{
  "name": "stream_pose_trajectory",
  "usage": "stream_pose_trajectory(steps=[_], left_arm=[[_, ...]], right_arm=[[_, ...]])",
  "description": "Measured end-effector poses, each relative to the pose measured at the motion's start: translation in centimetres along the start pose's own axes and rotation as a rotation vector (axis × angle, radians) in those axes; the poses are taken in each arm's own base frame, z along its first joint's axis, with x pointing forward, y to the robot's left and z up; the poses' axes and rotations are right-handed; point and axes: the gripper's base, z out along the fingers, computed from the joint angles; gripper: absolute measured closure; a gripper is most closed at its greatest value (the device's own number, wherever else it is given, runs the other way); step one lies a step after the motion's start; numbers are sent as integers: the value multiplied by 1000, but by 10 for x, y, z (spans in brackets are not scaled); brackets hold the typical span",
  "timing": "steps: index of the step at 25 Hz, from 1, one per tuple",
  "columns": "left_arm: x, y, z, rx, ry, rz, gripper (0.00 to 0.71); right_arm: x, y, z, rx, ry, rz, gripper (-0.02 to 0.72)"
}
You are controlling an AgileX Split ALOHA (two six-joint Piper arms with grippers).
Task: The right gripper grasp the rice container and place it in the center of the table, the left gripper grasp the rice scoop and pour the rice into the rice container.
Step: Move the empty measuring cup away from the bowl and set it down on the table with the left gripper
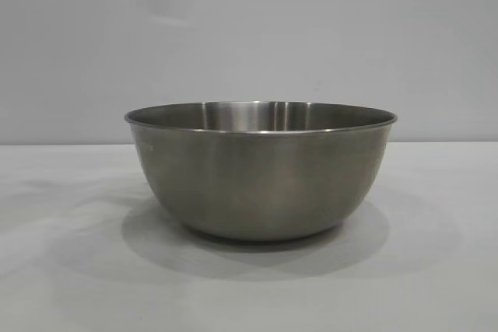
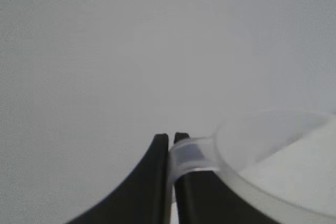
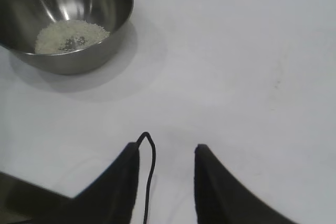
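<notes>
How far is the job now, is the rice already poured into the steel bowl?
Done, it seems: the rice container stands on the table, and rice lies in its bottom. In hand: the left gripper is shut on the handle of the rice scoop, which shows no grains. The right gripper is open and away from the bowl. Left: perhaps only setting the scoop down.

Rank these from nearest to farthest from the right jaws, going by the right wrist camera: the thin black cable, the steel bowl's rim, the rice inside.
1. Thin black cable: right between the open right gripper jaws.
2. Rolled rim of the round stainless-steel bowl: across bare white table.
3. Off-white rice: inside, just past that rim.
</notes>
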Motion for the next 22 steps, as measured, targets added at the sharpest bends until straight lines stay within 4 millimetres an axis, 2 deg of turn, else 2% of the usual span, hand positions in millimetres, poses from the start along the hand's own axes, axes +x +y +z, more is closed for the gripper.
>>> stream_pose_trajectory(steps=[3,7,15,20,21,22], left_arm=[[21,23,-25,-84,97,-25,710],[48,28,-41,-104,207,-31,710],[93,24,-46,-80,358,-44,710],[101,23,-47,-76,384,-47,710],[103,23,-48,-74,389,-47,660],[103,23,-49,-72,391,-47,660]], right_arm=[[0,0,0,0,0,0,461],[0,0,0,0,0,0,461],[0,0,0,0,0,0,461],[0,0,0,0,0,0,461],[0,0,0,0,0,0,461],[0,0,0,0,0,0,461]])
